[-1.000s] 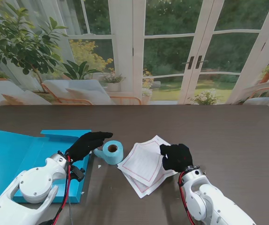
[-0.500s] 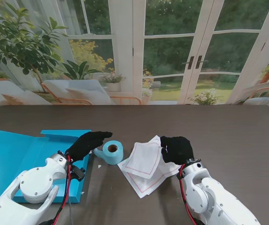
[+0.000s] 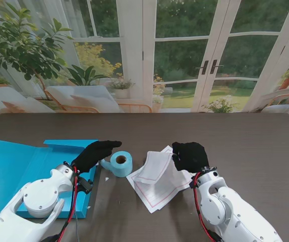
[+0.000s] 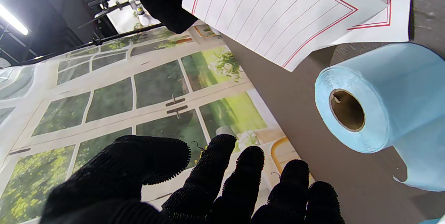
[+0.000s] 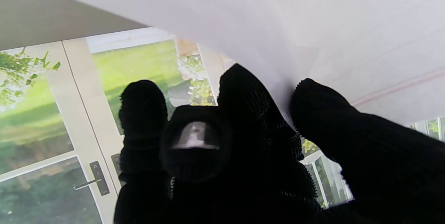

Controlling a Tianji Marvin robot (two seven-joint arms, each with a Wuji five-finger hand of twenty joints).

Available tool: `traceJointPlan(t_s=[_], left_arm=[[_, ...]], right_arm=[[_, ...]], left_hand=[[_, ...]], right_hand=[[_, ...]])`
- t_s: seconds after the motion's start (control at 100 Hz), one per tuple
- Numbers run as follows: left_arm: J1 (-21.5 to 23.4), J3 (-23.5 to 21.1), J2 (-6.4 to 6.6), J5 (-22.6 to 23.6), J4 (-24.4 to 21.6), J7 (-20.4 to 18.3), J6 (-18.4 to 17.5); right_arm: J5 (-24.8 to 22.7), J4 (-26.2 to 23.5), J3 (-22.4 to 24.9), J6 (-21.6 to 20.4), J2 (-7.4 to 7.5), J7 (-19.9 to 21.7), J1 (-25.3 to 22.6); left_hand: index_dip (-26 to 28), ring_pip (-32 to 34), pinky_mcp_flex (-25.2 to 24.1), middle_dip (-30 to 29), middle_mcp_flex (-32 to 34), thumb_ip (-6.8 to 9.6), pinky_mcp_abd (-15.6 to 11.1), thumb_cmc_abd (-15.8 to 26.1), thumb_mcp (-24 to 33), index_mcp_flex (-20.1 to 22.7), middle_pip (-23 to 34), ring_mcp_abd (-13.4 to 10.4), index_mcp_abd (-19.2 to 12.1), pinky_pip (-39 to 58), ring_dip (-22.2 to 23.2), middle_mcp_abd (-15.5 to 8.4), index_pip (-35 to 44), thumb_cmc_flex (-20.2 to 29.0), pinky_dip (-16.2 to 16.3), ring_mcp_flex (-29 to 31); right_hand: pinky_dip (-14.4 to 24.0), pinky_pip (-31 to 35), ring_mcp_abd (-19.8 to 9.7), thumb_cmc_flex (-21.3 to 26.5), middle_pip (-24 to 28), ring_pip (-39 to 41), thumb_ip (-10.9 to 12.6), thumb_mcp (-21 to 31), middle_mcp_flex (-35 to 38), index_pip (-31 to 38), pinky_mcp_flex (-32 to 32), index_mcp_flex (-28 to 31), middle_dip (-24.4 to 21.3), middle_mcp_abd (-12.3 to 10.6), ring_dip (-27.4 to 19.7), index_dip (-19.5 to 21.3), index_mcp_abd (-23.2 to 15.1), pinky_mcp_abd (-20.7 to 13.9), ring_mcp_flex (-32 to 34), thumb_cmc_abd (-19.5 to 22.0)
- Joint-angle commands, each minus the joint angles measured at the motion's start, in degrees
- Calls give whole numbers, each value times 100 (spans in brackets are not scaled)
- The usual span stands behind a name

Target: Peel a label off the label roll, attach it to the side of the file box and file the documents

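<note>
My right hand (image 3: 189, 156) is shut on the top sheet of the documents (image 3: 156, 166), pinching its corner between thumb and fingers (image 5: 323, 112). That red-lined sheet (image 4: 271, 12) curls up off the stack (image 3: 159, 191), which lies on the table. The light blue label roll (image 3: 119, 164) stands on its end just left of the papers, its cardboard core (image 4: 346, 109) showing. My left hand (image 3: 95, 154) hovers beside the roll with fingers (image 4: 222, 168) spread, holding nothing. The blue file box (image 3: 13, 166) lies opened flat at the left.
The dark table (image 3: 245, 141) stretches away to the right and far side. A loose tail of label strip (image 4: 420, 161) hangs from the roll. Glass doors and plants stand beyond the far edge.
My right hand has risen and moved a little farther from me, lifting the top sheet so it curls up off the stack. The left hand and the roll have stayed put.
</note>
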Motion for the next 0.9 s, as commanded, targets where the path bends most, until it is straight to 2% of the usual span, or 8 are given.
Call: traceJointPlan(t_s=[0.0, 0.21, 0.52, 0.89], left_arm=[[-34, 19, -43, -41, 32, -85, -44], [-122, 83, -75, -76, 151, 32, -213], [-328, 208, -91, -158, 376, 9, -273], [-557, 349, -137, -333, 650, 29, -329]], right_arm=[[19, -96, 23, -45, -28, 105, -5], [87, -183, 68, -131, -34, 204, 48], [28, -272, 139, -321, -15, 242, 109], [1, -464, 280, -493, -5, 297, 144]], left_hand=[[-23, -40, -163, -17, -163, -217, -221, 268, -71, -91, -75, 29, -4, -109, 26, -15, -103, -122, 71, -128], [-23, -39, -159, -16, -152, -212, -194, 253, -70, -86, -73, 25, -15, -110, 25, 9, -98, -123, 70, -128], [-27, -39, -157, -17, -159, -210, -186, 265, -67, -102, -75, 24, 2, -111, 24, 21, -104, -119, 69, -138], [-30, -35, -108, -16, -151, -221, -109, 250, -90, -99, -73, 86, -20, -88, 28, 81, -105, -140, 82, -131]], right_hand=[[160, 303, -767, -42, 211, 200, -144, 554, 569, 294, 2069, 173, 102, 203, 67, 142, -28, 17, 60, -246], [297, 410, -795, -35, 319, 306, -138, 555, 565, 296, 2095, 195, 135, 206, 142, 202, -60, -6, 59, -265], [435, 461, -922, -41, 387, 375, -136, 558, 560, 290, 2118, 199, 162, 177, 208, 256, -109, -66, 64, -270], [570, 515, -941, -41, 439, 435, -135, 559, 558, 281, 2139, 210, 196, 168, 269, 294, -120, -93, 62, -277]])
